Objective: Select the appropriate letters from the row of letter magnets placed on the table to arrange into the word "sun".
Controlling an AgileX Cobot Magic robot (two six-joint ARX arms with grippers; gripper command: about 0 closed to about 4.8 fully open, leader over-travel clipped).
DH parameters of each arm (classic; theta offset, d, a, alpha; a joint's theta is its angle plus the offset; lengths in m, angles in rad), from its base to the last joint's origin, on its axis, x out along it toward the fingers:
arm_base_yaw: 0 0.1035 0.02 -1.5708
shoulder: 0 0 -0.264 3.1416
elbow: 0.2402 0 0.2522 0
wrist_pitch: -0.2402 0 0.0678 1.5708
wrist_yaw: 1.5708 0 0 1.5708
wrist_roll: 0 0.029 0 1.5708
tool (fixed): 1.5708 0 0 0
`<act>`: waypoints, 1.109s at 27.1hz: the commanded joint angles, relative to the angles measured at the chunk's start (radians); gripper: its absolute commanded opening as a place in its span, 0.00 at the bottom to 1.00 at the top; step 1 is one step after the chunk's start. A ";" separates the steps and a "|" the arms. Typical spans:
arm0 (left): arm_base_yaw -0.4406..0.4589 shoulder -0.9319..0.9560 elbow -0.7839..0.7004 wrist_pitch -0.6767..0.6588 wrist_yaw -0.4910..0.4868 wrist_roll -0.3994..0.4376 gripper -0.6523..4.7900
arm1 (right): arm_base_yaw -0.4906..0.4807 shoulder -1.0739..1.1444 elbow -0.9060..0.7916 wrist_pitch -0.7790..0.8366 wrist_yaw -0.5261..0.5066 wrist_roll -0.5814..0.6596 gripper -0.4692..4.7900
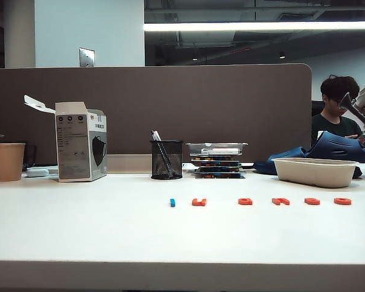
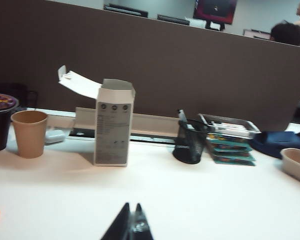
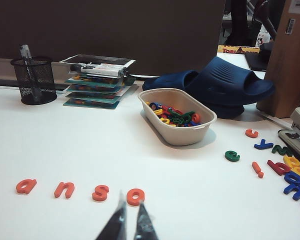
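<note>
- Six small flat plastic letter magnets are lying in one row on the wide white worktop, spaced apart so each can be picked singly: five orange-red, one smaller blue piece at the left end.
- In the right wrist view the orange-red "a", "n", "s" and "o" are reading clearly; the U-like piece is sitting next to the blue one.
- Right hand is hanging high and well back from the "o", fingers nearly together, holding nothing.
- Left hand is looking over bare worktop toward the white carton, fingers together, empty.
- Nothing arranged yet; space in front of the row looks free for "sun".
</note>
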 commanded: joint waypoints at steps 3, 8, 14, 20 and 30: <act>0.002 0.003 0.135 -0.126 0.039 0.002 0.11 | 0.000 -0.010 -0.005 0.018 -0.002 -0.002 0.14; 0.002 0.061 0.268 -0.235 0.103 0.034 0.11 | 0.000 -0.010 -0.005 0.020 -0.002 -0.003 0.14; 0.002 0.254 0.500 -0.378 0.349 0.043 0.11 | 0.000 -0.010 -0.005 0.024 -0.002 -0.003 0.14; 0.002 0.633 1.061 -0.793 0.485 0.073 0.11 | 0.000 -0.010 -0.005 0.024 -0.001 -0.003 0.14; -0.309 0.920 1.533 -0.933 0.428 -0.191 0.11 | 0.000 -0.010 -0.005 0.024 0.028 -0.002 0.14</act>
